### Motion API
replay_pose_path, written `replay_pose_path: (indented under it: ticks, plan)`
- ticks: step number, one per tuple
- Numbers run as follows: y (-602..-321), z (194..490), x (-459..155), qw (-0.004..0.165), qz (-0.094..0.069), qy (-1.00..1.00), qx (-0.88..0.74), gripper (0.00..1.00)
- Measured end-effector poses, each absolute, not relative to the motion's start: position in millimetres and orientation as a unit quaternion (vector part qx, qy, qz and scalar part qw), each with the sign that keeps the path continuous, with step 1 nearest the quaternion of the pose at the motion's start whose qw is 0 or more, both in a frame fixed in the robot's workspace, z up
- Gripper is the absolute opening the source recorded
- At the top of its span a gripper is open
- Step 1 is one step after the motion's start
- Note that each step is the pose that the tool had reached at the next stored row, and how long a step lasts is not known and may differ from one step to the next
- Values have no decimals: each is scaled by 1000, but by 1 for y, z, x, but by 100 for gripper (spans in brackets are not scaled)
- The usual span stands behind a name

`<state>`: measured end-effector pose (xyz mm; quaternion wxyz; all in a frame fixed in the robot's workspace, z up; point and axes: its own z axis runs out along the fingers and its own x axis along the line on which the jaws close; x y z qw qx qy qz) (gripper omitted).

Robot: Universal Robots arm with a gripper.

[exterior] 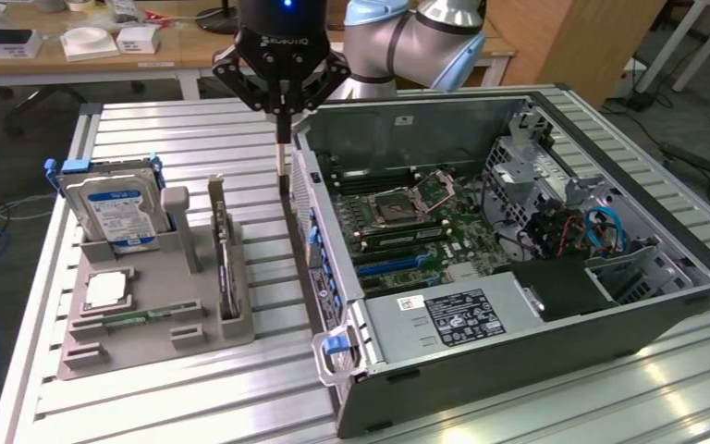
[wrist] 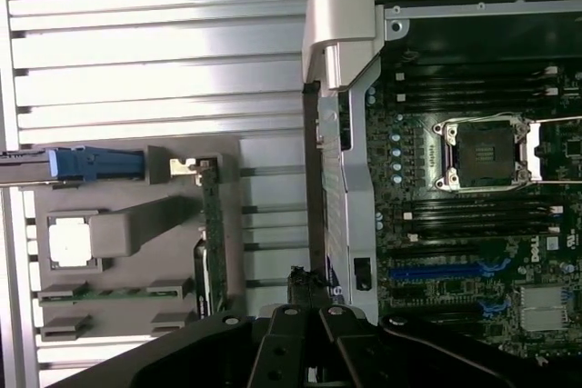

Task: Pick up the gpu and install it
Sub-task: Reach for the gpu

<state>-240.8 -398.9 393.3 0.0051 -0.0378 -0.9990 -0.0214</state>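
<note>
The gpu (exterior: 222,248) is a thin dark card standing on edge in a slot of the grey holder tray (exterior: 214,331). In the wrist view the gpu (wrist: 212,235) shows edge-on, with its silvery bracket at one end. My gripper (exterior: 285,188) hangs above the strip of table between the tray and the open computer case (exterior: 491,365), to the exterior view's right of the card and not touching it. Its fingers are shut together with nothing between them. The wrist view has the gripper (wrist: 307,290) over the case's side wall, beside the motherboard (wrist: 473,224).
A silver hard drive (exterior: 115,215) with a blue-white label stands at the tray's far end, and a square processor chip (exterior: 106,289) lies nearer. Inside the case are the open processor socket (exterior: 410,197), a blue slot (exterior: 392,264) and a power supply (exterior: 454,310). A desk stands behind.
</note>
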Motion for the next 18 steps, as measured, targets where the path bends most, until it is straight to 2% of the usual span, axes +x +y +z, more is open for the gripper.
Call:
replay_pose_path:
  ticks: [18]
  plan:
    - [-399,393,-256,6,-21,-999,-38,10]
